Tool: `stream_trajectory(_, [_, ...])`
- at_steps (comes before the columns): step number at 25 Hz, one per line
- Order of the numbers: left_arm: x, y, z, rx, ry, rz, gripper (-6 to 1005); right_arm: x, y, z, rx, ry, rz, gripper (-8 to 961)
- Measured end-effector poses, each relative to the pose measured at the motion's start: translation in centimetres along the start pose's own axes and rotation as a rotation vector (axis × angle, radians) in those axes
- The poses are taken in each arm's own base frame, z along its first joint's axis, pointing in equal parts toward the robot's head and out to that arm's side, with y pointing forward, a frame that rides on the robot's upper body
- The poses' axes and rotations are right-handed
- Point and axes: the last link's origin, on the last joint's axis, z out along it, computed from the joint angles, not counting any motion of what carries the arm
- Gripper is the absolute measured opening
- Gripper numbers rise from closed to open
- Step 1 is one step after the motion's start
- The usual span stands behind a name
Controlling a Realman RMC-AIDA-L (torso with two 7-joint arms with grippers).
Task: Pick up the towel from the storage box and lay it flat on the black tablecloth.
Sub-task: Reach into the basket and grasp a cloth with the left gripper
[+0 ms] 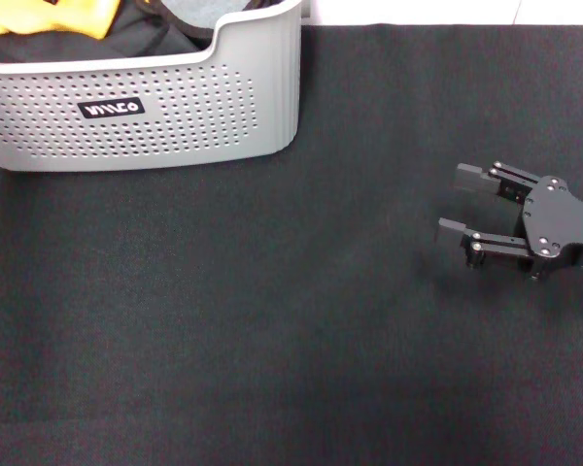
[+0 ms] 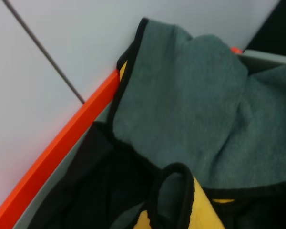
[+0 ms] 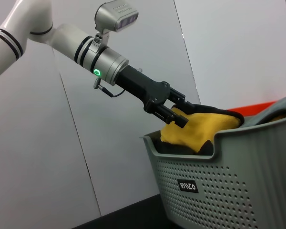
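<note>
Your left tool [image 3: 178,113] is reaching into the box [image 1: 155,126] at the far left of the cloth [image 1: 272,320], its fingers open over the yellow fold of the towel [image 3: 200,129], which is bunching above the rim. The towel's grey face and black trim are filling the left wrist view. Your right tool [image 1: 466,204] is hovering low over the cloth at the right, well apart from the box, its 2 fingers spread.
</note>
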Motion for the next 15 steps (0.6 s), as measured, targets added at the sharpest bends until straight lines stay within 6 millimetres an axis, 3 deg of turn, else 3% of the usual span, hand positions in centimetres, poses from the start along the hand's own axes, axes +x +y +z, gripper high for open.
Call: stream_trajectory(15, [1.2,-0.4,-0.2,0.055,0.012,0.018,676,0.7,0.6,-0.1,0.006,-0.014,0.014,854])
